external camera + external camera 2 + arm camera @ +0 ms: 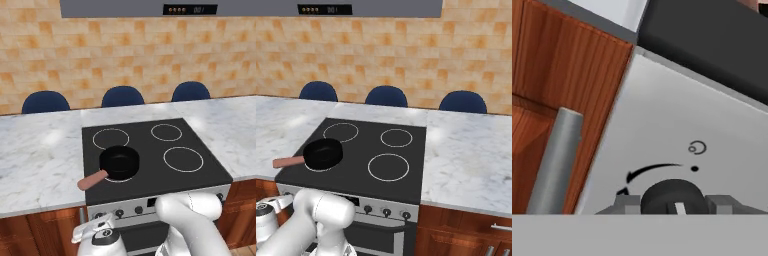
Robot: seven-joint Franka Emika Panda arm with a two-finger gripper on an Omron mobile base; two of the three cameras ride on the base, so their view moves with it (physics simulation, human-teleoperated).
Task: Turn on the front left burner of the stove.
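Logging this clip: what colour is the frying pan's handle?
Reddish-brown, on a black frying pan; the handle shows best in the left base view.

A: Where does the stove (210,172) stand?
B: Set into the marble counter (40,155), with counter to its left and right. Three chairs (123,96) sit beyond the far edge, before the tiled wall (125,55).

A: And on top?
B: The frying pan (119,162) rests on the front left burner (120,179), its handle reaching toward the near left. The other three rings lie behind and to the right.

A: The front panel?
B: Knobs (386,212) run along it. The gripper (673,203) sits at the leftmost knob (672,196), one fingertip on each side, beside the cabinet's bar handle (554,162) on the left.
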